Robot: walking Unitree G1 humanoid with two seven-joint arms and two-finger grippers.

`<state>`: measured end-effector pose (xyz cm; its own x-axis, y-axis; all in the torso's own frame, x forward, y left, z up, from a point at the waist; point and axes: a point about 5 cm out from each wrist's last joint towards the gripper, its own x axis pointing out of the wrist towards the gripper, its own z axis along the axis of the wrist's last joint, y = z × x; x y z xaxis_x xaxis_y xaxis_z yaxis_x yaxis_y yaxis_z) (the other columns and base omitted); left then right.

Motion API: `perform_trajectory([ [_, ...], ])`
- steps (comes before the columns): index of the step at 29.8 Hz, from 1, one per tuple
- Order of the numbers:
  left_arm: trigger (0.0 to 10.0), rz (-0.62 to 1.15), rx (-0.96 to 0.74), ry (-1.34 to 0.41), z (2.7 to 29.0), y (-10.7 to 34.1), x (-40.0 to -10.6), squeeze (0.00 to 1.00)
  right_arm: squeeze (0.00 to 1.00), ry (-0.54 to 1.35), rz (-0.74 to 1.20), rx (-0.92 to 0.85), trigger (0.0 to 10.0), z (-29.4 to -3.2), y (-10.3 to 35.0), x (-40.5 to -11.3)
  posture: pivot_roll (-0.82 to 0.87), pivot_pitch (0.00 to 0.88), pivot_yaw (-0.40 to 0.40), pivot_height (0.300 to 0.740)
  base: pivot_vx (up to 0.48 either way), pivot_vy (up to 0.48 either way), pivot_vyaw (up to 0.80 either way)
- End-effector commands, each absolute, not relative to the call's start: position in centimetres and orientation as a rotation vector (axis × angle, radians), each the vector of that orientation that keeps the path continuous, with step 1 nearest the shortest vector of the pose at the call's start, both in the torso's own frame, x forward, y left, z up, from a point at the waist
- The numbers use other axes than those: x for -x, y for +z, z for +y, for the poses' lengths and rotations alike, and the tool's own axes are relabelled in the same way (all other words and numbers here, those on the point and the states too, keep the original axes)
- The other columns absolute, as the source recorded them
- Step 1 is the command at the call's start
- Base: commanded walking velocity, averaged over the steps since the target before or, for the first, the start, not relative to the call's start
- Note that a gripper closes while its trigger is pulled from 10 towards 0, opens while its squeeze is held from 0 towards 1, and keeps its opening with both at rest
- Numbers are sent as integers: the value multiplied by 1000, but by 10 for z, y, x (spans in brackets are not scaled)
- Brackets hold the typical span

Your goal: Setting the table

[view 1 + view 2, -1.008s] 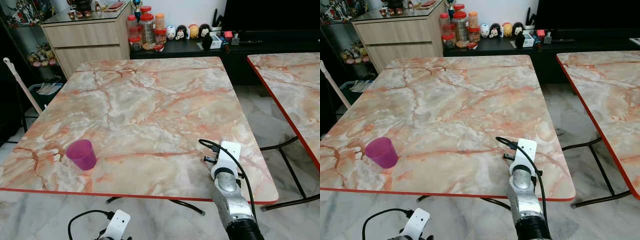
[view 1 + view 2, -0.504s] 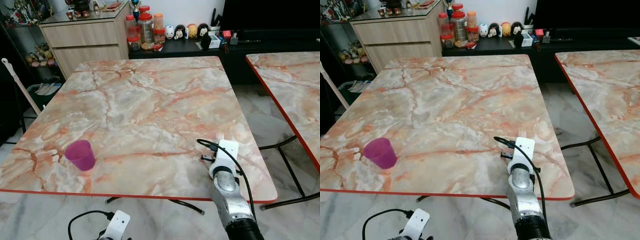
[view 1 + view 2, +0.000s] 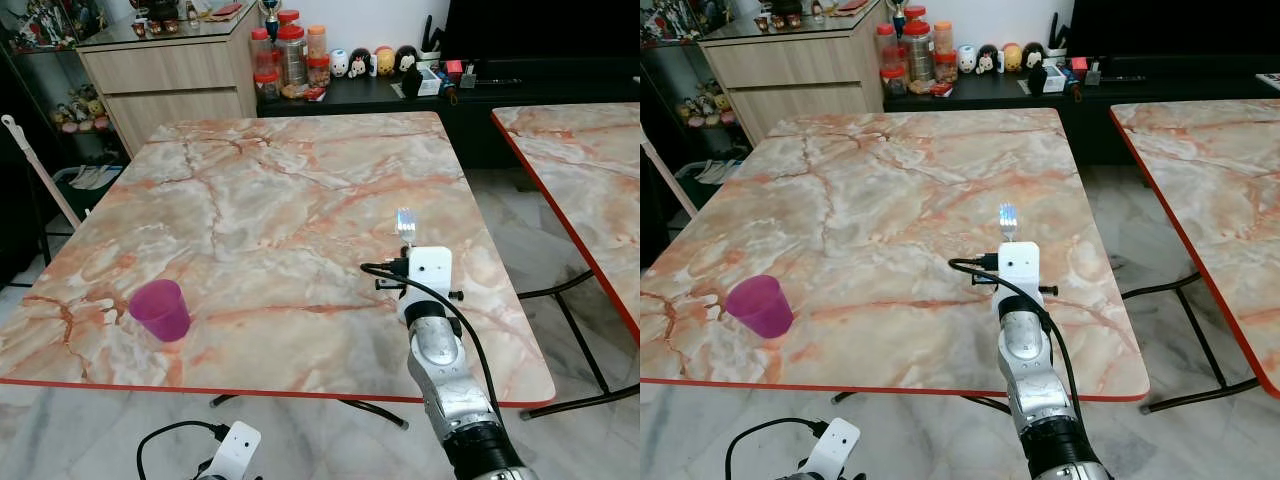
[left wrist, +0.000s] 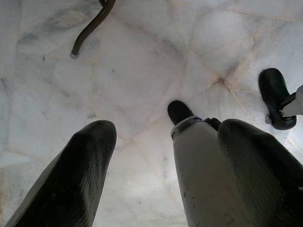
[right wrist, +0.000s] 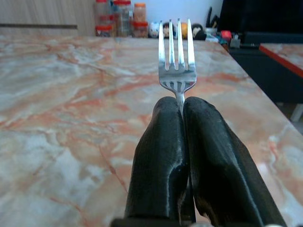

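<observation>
A silver fork [image 5: 176, 56] sticks out from my right gripper [image 5: 182, 106], whose two black fingers are shut on its handle. The fork's tines [image 3: 405, 222] show above the white wrist, over the right half of the marble table [image 3: 250, 200]. A purple cup [image 3: 161, 309] stands upright near the table's front left edge, well apart from the fork. My left gripper [image 4: 161, 137] hangs low beside the robot's leg, open over the floor with nothing between its fingers.
A second marble table [image 3: 580, 170] stands to the right across a gap of tiled floor. Behind the table are a wooden cabinet [image 3: 170, 80] and a dark shelf with jars [image 3: 292, 55] and figurines. A pole [image 3: 40, 170] leans at the left.
My right arm has swung left and forward over the table, and the fork's tines now show above the wrist. The cup and the left arm have not moved.
</observation>
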<state>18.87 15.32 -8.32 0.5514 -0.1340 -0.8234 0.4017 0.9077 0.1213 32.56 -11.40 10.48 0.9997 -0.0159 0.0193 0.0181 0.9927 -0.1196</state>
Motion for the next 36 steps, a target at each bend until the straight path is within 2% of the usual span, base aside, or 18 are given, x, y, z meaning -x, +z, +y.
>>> perform_trajectory([
  [1, 10000, 951, -348, -329, 156, -85, -186, 0, 0, 5, -66, 122, 10000, -108, 116, -328, -10, 0, 57, 740, 0, -341, 0],
  [24, 10000, 966, -355, -324, 157, -86, -184, 0, 0, 28, -113, 75, 10000, -107, 119, -325, -4, 0, 64, 740, 0, -265, 0],
  [36, 10000, 956, -349, -322, 156, -85, -186, 0, 0, 27, -111, 78, 10000, -107, 119, -324, -4, 0, 61, 740, 0, -358, 0],
])
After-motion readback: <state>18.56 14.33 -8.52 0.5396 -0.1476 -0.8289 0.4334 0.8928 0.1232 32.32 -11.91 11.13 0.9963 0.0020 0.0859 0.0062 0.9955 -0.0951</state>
